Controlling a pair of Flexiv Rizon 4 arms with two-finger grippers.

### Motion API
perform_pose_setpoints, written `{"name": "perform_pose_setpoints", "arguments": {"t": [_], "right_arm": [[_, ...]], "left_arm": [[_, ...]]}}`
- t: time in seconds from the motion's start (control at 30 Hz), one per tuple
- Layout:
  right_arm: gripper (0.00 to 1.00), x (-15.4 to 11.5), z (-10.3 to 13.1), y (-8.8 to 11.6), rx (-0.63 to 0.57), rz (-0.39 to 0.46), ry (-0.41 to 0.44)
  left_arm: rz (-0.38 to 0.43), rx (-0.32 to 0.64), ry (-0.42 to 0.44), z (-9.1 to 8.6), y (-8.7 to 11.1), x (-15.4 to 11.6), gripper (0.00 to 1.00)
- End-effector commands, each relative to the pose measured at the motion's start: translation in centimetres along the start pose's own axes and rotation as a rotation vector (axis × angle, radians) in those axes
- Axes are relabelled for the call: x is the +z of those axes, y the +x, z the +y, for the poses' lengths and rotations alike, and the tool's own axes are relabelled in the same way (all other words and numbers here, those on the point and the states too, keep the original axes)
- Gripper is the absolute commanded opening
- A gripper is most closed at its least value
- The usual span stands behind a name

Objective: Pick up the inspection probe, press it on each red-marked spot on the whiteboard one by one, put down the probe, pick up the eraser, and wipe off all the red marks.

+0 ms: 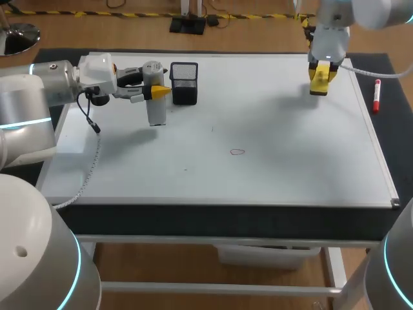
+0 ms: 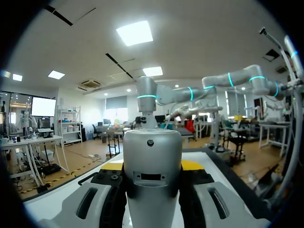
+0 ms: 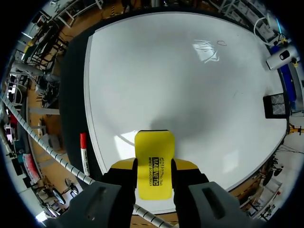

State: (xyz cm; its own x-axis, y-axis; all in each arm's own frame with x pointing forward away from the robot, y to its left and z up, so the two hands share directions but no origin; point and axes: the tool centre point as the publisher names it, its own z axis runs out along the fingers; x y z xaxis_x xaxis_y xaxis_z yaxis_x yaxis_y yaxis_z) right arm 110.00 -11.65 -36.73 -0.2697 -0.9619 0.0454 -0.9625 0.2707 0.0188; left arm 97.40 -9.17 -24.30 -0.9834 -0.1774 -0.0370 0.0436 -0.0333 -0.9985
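The grey inspection probe (image 1: 155,97) stands upright over the back left of the whiteboard (image 1: 290,142), and my left gripper (image 1: 161,92) is shut on it from the side. In the left wrist view the probe (image 2: 152,175) fills the gap between the yellow tips of the gripper (image 2: 152,166). My right gripper (image 1: 322,79) hangs over the back right of the board, shut on the yellow eraser (image 1: 321,82). From the right wrist, the eraser (image 3: 154,161) juts out ahead of the gripper (image 3: 154,166). One small red mark (image 1: 237,152) lies mid-board, also seen from the right wrist (image 3: 222,43).
A black mesh holder (image 1: 184,82) stands just right of the probe. A red marker pen (image 1: 376,95) lies off the board's right edge on the dark mat, beside my right gripper as the marker (image 3: 84,152). A cable (image 1: 90,161) hangs from my left arm.
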Motion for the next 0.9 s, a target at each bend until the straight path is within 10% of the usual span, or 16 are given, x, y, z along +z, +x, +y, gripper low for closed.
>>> {"name": "perform_pose_setpoints", "arguments": {"t": [0.03,0.4,0.9], "right_arm": [[0.0,-0.2,-0.1,0.2,-0.004,0.0,-0.001],[0.0,-0.2,-0.1,0.2,-0.004,0.0,-0.001],[0.0,-0.2,-0.1,0.2,-0.004,0.0,-0.001]], "left_arm": [[0.002,0.0,0.001,-0.1,-0.1,0.0,0.0],[0.002,0.0,0.001,-0.1,-0.1,0.0,0.0],[0.222,0.014,0.07,-1.1,6.4,9.5,0.0]]}}
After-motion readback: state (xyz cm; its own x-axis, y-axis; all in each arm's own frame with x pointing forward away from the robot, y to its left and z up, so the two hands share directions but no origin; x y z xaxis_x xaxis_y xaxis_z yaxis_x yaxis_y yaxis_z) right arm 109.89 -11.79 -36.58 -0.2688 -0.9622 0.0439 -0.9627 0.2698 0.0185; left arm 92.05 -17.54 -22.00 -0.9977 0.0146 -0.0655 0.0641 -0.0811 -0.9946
